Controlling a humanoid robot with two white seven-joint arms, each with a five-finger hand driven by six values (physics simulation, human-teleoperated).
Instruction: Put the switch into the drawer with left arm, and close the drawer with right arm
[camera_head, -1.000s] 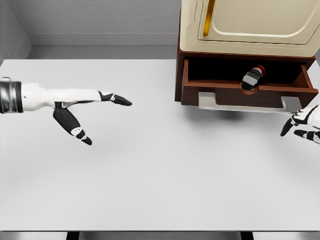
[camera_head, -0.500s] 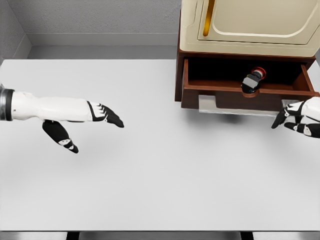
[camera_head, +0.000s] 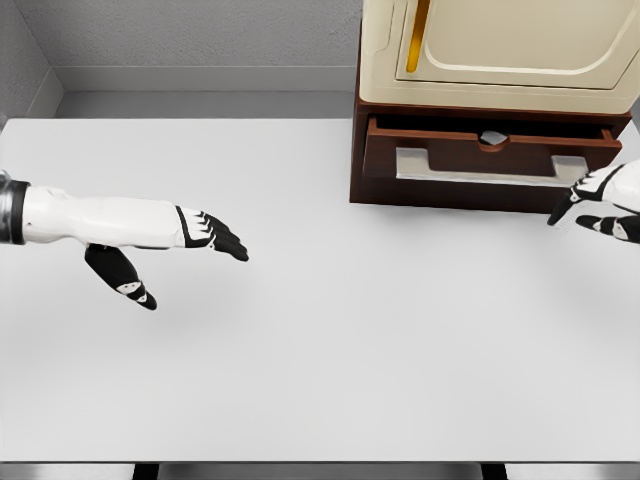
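Drawer (camera_head: 490, 150): nearly shut in the cabinet (camera_head: 480, 60); narrow gap on top.
Switch (camera_head: 492, 137): inside, only a sliver showing.
Left robot hand (camera_head: 185, 240): fingers spread, empty, above the bench (camera_head: 320, 350).
Right robot hand (camera_head: 600, 200): fingers relaxed, empty, beside the drawer's right end.

Right hand (camera_head: 600, 205) touches the nearly shut drawer (camera_head: 487, 160); left hand (camera_head: 170, 245) hovers open.

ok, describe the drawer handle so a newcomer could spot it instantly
Find the cream cabinet at the table's far right corner, then the dark brown drawer beneath its door. The handle is the pale grey bar across the drawer front, the only light strip on the brown wood, with the right hand at its right end.
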